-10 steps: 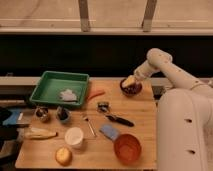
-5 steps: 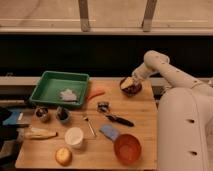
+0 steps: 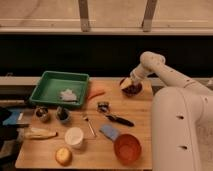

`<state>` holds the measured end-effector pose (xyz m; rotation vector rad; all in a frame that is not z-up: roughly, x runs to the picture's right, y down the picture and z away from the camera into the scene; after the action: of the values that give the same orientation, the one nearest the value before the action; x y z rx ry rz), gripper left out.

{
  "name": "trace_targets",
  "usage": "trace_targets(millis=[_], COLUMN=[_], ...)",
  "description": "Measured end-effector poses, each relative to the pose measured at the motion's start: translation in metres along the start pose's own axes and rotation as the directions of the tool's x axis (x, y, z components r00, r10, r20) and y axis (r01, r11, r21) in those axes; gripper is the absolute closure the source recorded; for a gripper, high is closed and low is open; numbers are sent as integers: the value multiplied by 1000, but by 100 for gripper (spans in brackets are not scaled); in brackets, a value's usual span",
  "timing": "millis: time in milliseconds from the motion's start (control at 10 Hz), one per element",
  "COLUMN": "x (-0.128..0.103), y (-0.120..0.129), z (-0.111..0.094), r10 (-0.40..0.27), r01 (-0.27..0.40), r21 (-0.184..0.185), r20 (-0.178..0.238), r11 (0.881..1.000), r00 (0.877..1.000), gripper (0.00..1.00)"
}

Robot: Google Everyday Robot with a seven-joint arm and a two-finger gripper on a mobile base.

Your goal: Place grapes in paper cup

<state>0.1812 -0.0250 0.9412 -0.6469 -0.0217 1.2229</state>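
The grapes (image 3: 133, 90), a small dark reddish-purple bunch, lie at the far right back of the wooden table (image 3: 142, 117). My gripper (image 3: 128, 83) is close to the grapes, coming down on their upper left side and still a little way above them. The paper cup (image 3: 74, 137), small, white and round, stands near the table's front left, well away from the gripper and the grapes.
A green tray (image 3: 59, 88) holding a white scrap stands at the back left, with a carrot (image 3: 96, 92) beside it. Two dark metal cups (image 3: 42, 114) stand left. An orange bowl (image 3: 127, 148), a blue sponge (image 3: 109, 131), a black-handled tool (image 3: 118, 119) and a round yellow fruit (image 3: 63, 156) are nearby.
The arm has shifted slightly left and the gripper has come a little lower above the grapes. The grapes and the cup have not moved.
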Motion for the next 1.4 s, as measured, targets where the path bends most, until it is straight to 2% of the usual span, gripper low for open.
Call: trace_targets(millis=[600, 700, 1300, 1400], x=[9, 11, 8, 8], y=[-13, -13, -3, -2], z=[19, 20, 19, 19], r10=[41, 43, -1, -5], r01=[-41, -43, 0, 4], r21=[-2, -6, -66, -71], r20=[-33, -35, -19, -19], r11=[999, 999, 998, 997], r00=[999, 998, 1000, 1000], gripper=[29, 32, 94, 98])
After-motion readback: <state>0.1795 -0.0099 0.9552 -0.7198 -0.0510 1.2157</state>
